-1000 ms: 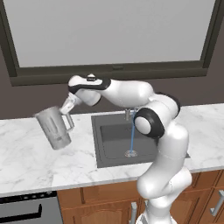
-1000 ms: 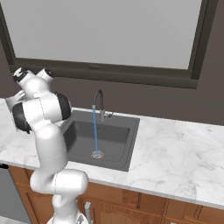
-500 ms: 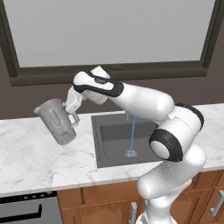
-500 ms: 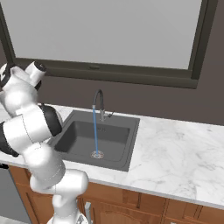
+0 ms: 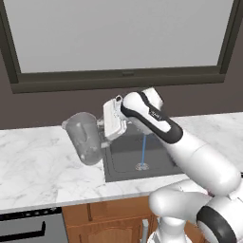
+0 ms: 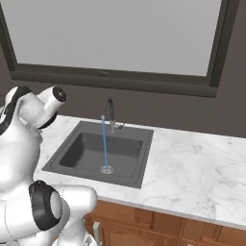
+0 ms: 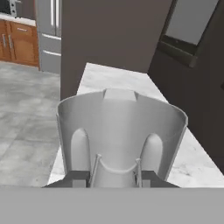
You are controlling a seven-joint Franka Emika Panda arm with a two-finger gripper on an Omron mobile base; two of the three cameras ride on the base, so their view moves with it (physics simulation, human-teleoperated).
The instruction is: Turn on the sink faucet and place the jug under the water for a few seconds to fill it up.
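Note:
The jug [image 5: 85, 138], translucent grey, hangs a little tilted over the marble counter just left of the sink [image 5: 122, 162]. My gripper [image 5: 101, 126] is shut on the handle on its right side. In the hand view the jug [image 7: 120, 127] stands close in front, open mouth up, and the gripper [image 7: 116, 176] clasps the handle at the bottom. The sink faucet [image 6: 109, 112] arches over the sink [image 6: 77, 153]. The water [image 6: 104, 144] runs as a thin blue stream down to the drain; the water [image 5: 143, 150] falls right of the jug and apart from it.
Marble counter [image 6: 192, 168] extends right of the sink, and more counter [image 5: 33, 166] lies left of the jug. A dark window frame [image 5: 123, 75] runs along the wall behind. A dark appliance front [image 5: 28, 228] sits under the counter at the left.
The arm has swung the jug to the right, closer to the sink's left edge. The upper arm has dropped lower across the view. The water keeps running.

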